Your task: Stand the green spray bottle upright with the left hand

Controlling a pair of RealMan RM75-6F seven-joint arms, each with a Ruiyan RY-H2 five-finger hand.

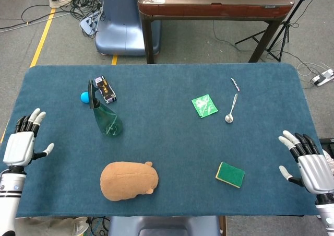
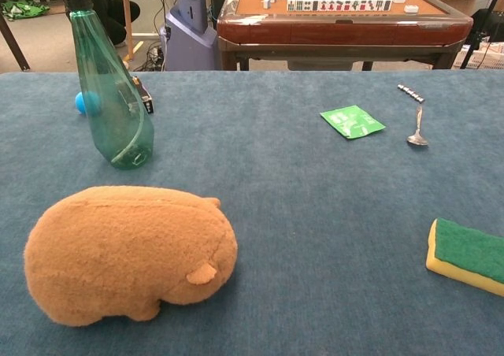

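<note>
The green spray bottle [image 1: 106,119] [image 2: 110,96] stands upright on the blue table, its black nozzle on top, at the left of both views. My left hand [image 1: 22,144] hovers at the table's left edge with fingers spread, well apart from the bottle and holding nothing. It is out of the chest view. My right hand [image 1: 303,161] is at the right edge, fingers spread and empty, seen only in the head view.
A brown plush toy [image 1: 129,180] [image 2: 130,251] lies in front of the bottle. A small blue ball [image 1: 84,96] and a dark box [image 1: 105,89] sit behind it. A green packet [image 1: 204,106], a spoon [image 1: 231,109] and a green-yellow sponge [image 1: 230,174] lie to the right.
</note>
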